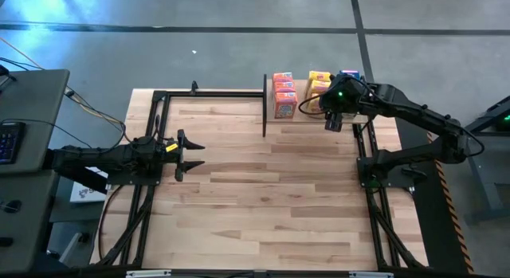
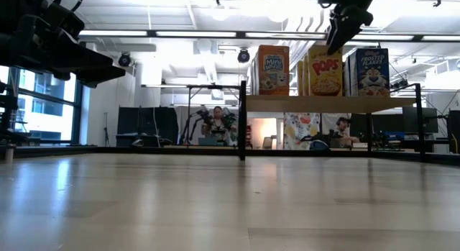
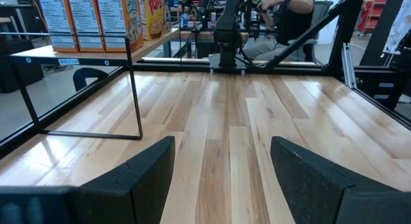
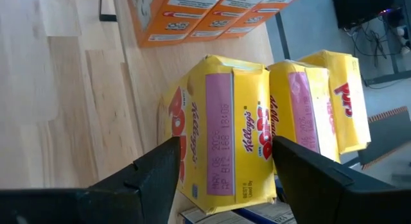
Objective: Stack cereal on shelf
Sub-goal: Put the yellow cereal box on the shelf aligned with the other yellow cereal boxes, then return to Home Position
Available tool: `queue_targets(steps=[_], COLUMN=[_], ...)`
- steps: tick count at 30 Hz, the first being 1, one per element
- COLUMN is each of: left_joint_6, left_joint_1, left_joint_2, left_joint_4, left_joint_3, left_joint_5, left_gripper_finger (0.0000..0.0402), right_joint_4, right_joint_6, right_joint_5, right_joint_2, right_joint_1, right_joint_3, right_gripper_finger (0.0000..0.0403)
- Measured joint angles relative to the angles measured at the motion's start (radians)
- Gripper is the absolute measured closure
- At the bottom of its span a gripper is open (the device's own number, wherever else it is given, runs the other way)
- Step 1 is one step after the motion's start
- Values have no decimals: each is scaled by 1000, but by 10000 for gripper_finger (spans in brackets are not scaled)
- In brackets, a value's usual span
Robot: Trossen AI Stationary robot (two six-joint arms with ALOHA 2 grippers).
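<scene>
The step in hand looks like letting go of a yellow box just set among the others on the shelf (image 1: 319,115), and doing it well means lifting the right gripper (image 1: 333,121) straight up, so neither finger drags the box's edge and tips the row. Nearest the front of the table, the left gripper (image 1: 188,154) waits well above the bare wood at the left side, its fingers spread wide and holding nothing. Farther back, the right gripper hangs above the shelf over the yellow boxes (image 4: 225,137); in its wrist view the fingers stand apart on either side of the nearest yellow box's top without visibly pinching it, so it reads as open, though a light touch cannot be ruled out. On the shelf, 3 orange boxes (image 1: 284,95) stand in a row at its left end, the yellow ones beside them, and a blue box (image 2: 371,71) shows at the far right, mostly hidden from above by the arm.
</scene>
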Motion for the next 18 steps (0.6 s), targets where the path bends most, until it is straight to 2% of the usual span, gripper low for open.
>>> queue_targets(steps=[18], left_joint_6=[0], left_joint_1=[0], left_joint_2=[0], left_joint_4=[0], left_joint_3=[0], left_joint_5=[0], left_gripper_finger=[153], right_joint_4=[14], right_joint_6=[-5], right_joint_5=[8], right_joint_2=[-51], right_joint_1=[0], right_joint_3=[1], right_gripper_finger=[164])
